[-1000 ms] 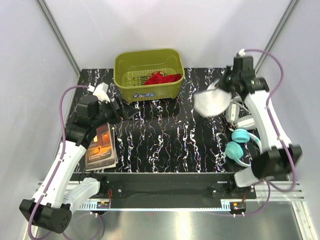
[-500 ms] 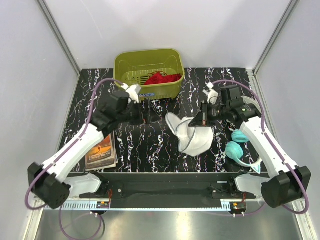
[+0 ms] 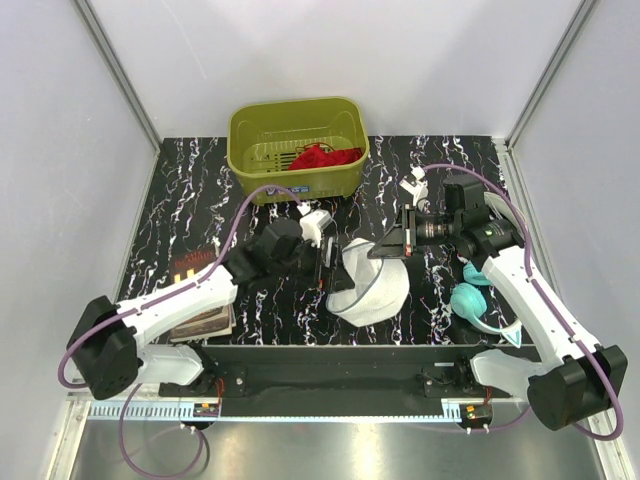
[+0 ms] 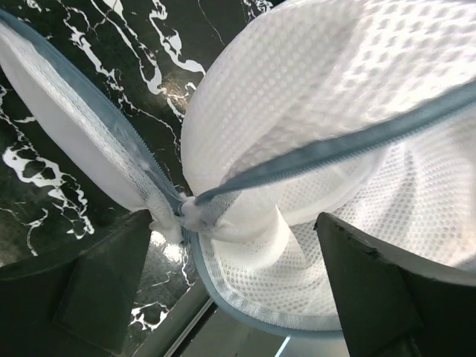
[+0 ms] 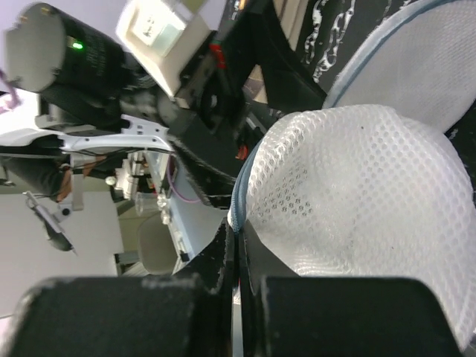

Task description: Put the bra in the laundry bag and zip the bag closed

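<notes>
My right fingers were clenched on the mesh edge of the laundry bag, which gaped open near the front of the tabletop. My left fingers were released, spread wide either side of the bag's bunched grey zipper rim. The bra lay well apart, inside the olive-green basket at the far edge.

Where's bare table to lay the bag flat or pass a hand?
Bare table left of the basket, and right of it beyond the right gripper. Crowded: centre, left gripper and bag; book near-left; teal item near-right.
</notes>
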You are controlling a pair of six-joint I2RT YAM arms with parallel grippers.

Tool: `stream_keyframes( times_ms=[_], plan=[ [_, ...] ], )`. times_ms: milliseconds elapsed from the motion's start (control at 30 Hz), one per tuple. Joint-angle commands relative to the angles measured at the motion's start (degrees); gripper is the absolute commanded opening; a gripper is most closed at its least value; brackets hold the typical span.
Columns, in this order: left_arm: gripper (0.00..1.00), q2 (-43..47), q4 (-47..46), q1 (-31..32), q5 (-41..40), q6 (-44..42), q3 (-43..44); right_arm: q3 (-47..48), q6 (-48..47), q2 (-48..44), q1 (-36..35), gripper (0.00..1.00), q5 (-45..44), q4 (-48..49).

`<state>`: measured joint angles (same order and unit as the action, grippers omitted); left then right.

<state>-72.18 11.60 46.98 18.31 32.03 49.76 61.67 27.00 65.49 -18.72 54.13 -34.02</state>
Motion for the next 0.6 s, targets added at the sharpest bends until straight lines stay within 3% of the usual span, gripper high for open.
stream_keyframes(
  times_ms=[0,133,233,267,367,400,467,567],
  plan=[
    [0.99,0.29,-9.82,0.39,-0.20,1.37,-2.47,-1.46,7.53,-2.39,-0.09,0.00,5.10,8.35],
    [0.97,-4.01,-14.13,0.30,-0.55,1.28,-1.51,-1.99,10.00,-2.56,-0.18,0.00,8.79,11.43],
    [0.84,-8.57,-15.72,-0.05,-0.64,1.54,-0.02,-2.08,10.87,-2.39,-0.09,0.00,10.38,11.35],
    [0.67,-9.20,-16.25,-0.13,-0.47,1.19,0.42,-2.17,11.05,-2.56,-0.09,0.00,10.56,11.34],
    [0.41,-9.21,-14.85,-0.93,-0.72,0.23,1.57,-2.78,11.58,-2.91,-0.18,0.00,10.47,11.26],
    [0.23,-8.68,-13.28,-1.54,-1.08,-0.12,1.66,-3.22,11.58,-2.83,-0.18,0.00,10.30,11.26],
    [0.03,-6.14,-11.78,-2.07,-2.65,-1.78,1.66,-3.66,11.76,-2.65,-0.09,0.00,9.60,11.26],
    [0.00,-2.36,-1.08,-2.25,-8.44,-3.72,4.11,-4.36,10.71,-2.04,-0.09,0.00,5.04,9.51]
  ],
)
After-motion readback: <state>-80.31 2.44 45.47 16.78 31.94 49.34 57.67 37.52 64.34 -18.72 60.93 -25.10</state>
